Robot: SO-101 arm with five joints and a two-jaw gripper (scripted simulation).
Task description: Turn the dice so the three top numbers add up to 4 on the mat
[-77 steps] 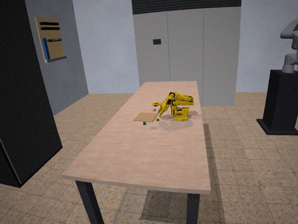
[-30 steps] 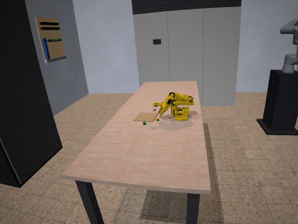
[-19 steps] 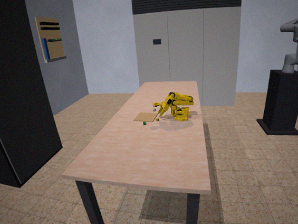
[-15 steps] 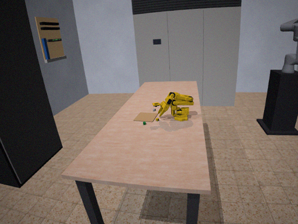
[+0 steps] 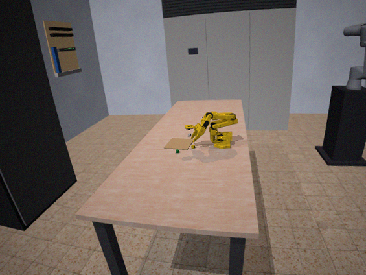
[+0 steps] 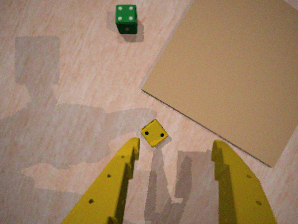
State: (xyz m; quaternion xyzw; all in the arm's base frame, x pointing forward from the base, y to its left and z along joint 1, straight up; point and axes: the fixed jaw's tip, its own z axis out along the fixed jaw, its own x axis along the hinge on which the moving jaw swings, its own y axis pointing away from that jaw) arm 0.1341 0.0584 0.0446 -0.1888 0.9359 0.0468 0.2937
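A yellow die [image 6: 154,133] [image 5: 193,147] lies on the table just off the near corner of the tan mat [image 6: 240,70] [image 5: 177,143], with two pips up. A green die [image 6: 126,17] [image 5: 177,151] lies on the table farther off, beside the mat's edge, with four pips up. A small pale thing [image 5: 189,135], perhaps the third die, lies by the mat's far corner; it is too small to read. My gripper [image 6: 175,145] [image 5: 194,141] is open and empty, low over the table, with its fingertips just short of the yellow die. Nothing lies on the mat.
The yellow arm's base [image 5: 222,140] stands to the right of the mat on the long wooden table [image 5: 174,194]. The table's right edge is close behind the base.
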